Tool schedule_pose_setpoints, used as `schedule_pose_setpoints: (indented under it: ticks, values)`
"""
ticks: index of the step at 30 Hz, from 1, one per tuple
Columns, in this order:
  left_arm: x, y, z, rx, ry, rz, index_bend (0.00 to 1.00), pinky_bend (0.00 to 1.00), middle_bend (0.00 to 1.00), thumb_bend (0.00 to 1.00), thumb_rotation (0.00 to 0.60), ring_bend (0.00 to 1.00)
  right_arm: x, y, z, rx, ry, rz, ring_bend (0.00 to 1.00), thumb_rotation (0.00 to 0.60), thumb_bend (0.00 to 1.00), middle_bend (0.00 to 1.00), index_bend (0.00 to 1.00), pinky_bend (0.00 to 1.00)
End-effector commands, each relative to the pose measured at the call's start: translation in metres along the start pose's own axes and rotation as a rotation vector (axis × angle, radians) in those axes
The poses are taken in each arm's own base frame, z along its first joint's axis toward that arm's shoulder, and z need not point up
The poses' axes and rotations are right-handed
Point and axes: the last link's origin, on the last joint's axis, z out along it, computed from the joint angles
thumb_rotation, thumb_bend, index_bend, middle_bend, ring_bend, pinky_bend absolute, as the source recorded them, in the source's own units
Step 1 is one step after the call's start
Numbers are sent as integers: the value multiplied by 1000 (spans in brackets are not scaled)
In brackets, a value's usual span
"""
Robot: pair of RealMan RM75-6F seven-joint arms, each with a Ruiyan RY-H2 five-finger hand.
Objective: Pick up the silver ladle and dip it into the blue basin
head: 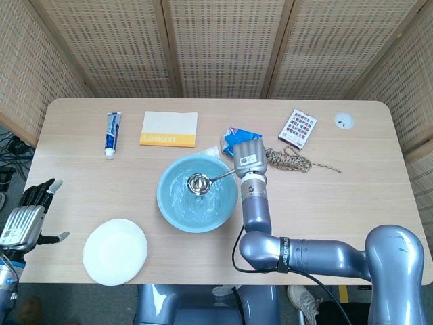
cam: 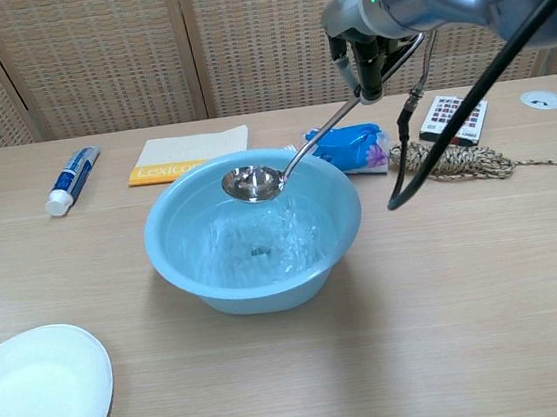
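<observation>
The right hand (head: 248, 157) grips the silver ladle (cam: 255, 182) by its handle, bowl raised above the water in the blue basin (cam: 180, 270), left of the hand. Further left lies a notebook (head: 169, 128) reading "Lexicon". Only the head view shows the left hand (head: 24, 220), fingers apart, seemingly holding nothing.

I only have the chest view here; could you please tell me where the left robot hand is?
Observer: The left robot hand is off the table's left front edge, fingers apart, holding nothing.
Operator: Thank you. Seen from above, is the ladle's bowl within the basin's outline?
Observer: Yes, the bowl of the silver ladle lies inside the outline of the blue basin, and the right robot hand holds the handle just outside the rim.
</observation>
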Motion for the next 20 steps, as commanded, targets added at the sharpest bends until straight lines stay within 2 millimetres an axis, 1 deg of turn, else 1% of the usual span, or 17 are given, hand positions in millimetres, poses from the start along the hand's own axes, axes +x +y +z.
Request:
schedule_pose_setpoints:
  ticks: [1, 10, 20]
  values:
    - [0, 0, 0, 0, -1, 0, 0, 0, 0, 0, 600, 0, 3, 3, -1, -10, 2, -2, 1000, 600, 784, 1000, 838, 1000]
    - [-4, -1, 2, -2, -23, 2, 0, 0, 0, 0, 600, 0, 14, 11, -4, -38, 15, -16, 1000, 600, 783, 1000, 838, 1000]
    - [-4, 0, 2, -7, -25, -1, 0, 0, 0, 0, 600, 0, 22, 17, -11, -51, 22, -15, 1000, 600, 782, 1000, 838, 1000]
